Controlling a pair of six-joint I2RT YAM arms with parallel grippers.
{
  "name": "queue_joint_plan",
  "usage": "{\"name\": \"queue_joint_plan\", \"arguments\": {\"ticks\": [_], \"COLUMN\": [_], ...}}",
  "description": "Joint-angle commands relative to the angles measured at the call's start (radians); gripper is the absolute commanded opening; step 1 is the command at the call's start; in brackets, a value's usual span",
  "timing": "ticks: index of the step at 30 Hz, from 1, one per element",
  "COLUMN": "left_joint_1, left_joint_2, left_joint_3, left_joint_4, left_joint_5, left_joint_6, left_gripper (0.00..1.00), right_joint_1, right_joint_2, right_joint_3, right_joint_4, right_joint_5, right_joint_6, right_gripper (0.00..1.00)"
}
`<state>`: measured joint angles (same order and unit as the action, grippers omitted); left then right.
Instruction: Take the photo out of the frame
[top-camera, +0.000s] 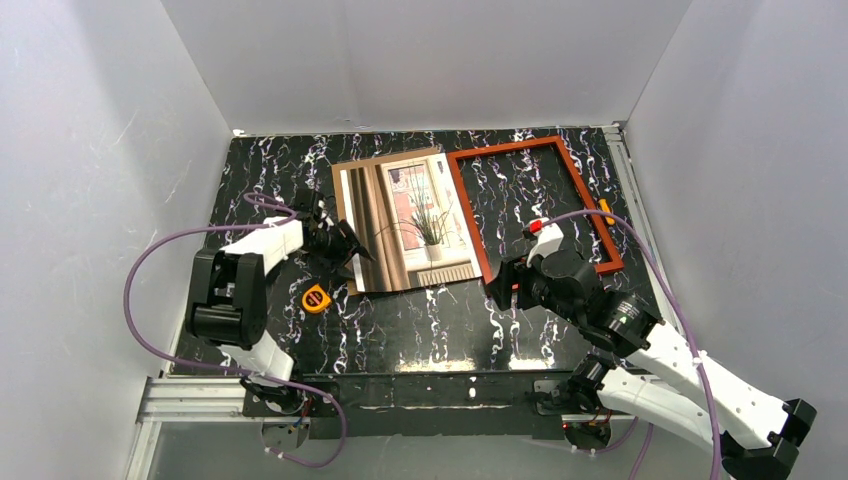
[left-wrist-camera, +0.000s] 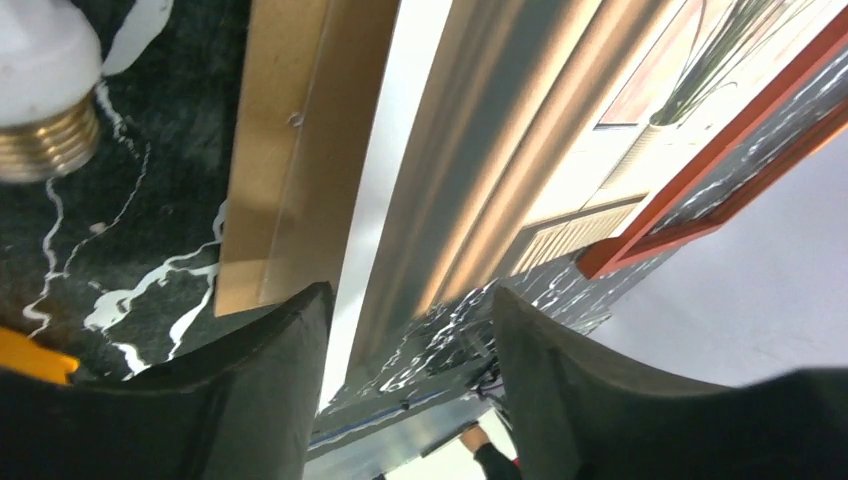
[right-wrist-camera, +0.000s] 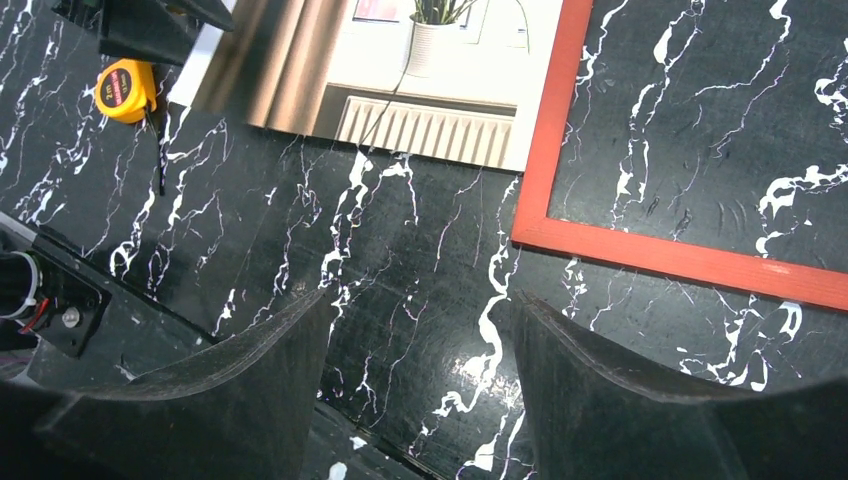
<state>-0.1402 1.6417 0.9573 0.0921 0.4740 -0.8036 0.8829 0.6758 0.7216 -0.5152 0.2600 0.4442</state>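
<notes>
The photo (top-camera: 405, 220), a print of a window with brown curtains and a potted plant, lies outside the frame (top-camera: 466, 215), just left of it. The frame is a thin red-brown border flat on the black marble table. My left gripper (top-camera: 343, 248) is at the photo's left edge. In the left wrist view the left gripper (left-wrist-camera: 410, 310) is open, with the glossy photo (left-wrist-camera: 520, 150) edge in the gap and a brown board (left-wrist-camera: 290, 150) beside it. My right gripper (right-wrist-camera: 415, 310) is open over bare table below the frame's near corner (right-wrist-camera: 560, 235).
A yellow tape measure (top-camera: 316, 298) lies near the photo's front left corner. A light bulb (left-wrist-camera: 40, 90) lies by the left gripper. A small orange object (top-camera: 606, 210) rests at the frame's right side. White walls enclose the table on three sides.
</notes>
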Motion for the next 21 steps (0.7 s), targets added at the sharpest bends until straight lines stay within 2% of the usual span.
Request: {"name": "queue_joint_plan", "arguments": {"ticks": [1, 3, 6, 11, 21], "left_joint_1": [0.004, 0.004, 0.004, 0.004, 0.004], "left_joint_2": [-0.083, -0.124, -0.164, -0.236, -0.408], "left_joint_3": [0.028, 0.064, 0.132, 0.230, 0.445], "left_joint_4": [-0.222, -0.300, -0.445, -0.670, -0.907], "left_joint_5": [-0.032, -0.052, -0.081, -0.154, -0.284], "left_joint_6": [0.082, 0.134, 0.209, 0.280, 0.365], "left_gripper": [0.68, 0.84, 0.98, 0.98, 0.98], "right_joint_1": [-0.006, -0.007, -0.007, -0.009, -0.010], "right_joint_2": [0.005, 0.016, 0.021, 0.010, 0.007], "right_joint_3": [0.004, 0.018, 0.026, 0.039, 0.154], "right_joint_4": [0.016, -0.007, -0.034, -0.077, -0.196], "right_joint_5": [0.014, 0.030, 0.061, 0.078, 0.117], "right_joint_6": [0.026, 0.044, 0.086, 0.147, 0.157], "right_gripper": [0.74, 0.74, 0.74, 0.75, 0.77]}}
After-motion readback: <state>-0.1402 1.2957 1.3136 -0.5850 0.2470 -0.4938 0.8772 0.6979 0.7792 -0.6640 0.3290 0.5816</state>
